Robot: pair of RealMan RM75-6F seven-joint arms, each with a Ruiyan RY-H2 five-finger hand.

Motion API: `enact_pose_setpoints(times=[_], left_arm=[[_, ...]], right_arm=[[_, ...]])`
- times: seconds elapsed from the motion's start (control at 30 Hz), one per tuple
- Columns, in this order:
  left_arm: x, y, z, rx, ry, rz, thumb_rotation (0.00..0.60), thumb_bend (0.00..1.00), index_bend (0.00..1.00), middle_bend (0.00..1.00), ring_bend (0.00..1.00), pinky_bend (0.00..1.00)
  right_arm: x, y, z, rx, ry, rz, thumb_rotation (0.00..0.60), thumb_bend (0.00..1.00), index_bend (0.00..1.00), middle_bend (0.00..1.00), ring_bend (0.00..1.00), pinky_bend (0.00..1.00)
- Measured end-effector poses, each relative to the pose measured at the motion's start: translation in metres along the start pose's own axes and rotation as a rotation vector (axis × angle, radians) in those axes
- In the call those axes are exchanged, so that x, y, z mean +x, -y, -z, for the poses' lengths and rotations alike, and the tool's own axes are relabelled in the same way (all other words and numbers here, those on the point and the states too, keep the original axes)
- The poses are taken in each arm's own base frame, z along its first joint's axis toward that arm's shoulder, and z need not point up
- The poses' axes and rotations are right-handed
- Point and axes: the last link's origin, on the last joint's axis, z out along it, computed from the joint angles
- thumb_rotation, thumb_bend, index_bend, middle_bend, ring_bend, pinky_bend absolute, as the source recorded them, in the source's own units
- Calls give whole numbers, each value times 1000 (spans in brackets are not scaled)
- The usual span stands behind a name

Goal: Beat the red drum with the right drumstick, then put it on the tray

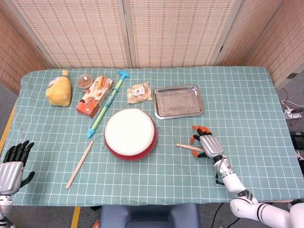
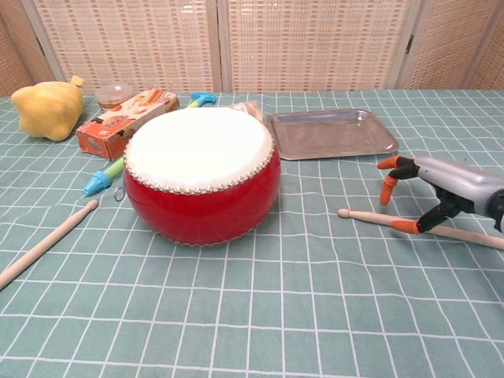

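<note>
Right hand (image 2: 441,189) arches over the right drumstick (image 2: 370,218) lying right of the red drum (image 2: 201,177), fingers spread, thumb touching, nothing gripped yet; stick looks light, stiff, rolls easily, so grab mid-shaft.

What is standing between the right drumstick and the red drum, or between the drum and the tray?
Nothing visible. The right drumstick lies under the right hand, its tip pointing to the red drum over bare cloth. The tray behind the drumstick is empty, with open cloth before it.
</note>
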Motion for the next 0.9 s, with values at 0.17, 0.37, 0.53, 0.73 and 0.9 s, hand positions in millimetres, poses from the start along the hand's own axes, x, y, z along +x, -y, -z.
enact_pose_setpoints(times=[0.17,0.37,0.53,0.73,0.9], left_arm=[[0,1,0,4,1,1,600,238,0,0,0,12],[0,0,0,-10,3,9,600,238,0,0,0,12],[-1,2,0,-7,8,12,600,237,0,0,0,12],[-1,5,2,-1,8,15,600,239,0,0,0,12],[0,4,2,-5,4,14,600,240,0,0,0,12]], right_arm=[[-6,0,-5,-4,6,-5,600,320,481,51,0,77],[-11,1,-8,-1,8,2,600,321,481,51,0,77],[-16,0,-10,-2,12,10,600,351,527,52,0,78],[-16,2,-10,3,-1,-24,600,459,621,81,0,102],[-6,5,-4,24,-34,-121,600,466,624,109,6,110]])
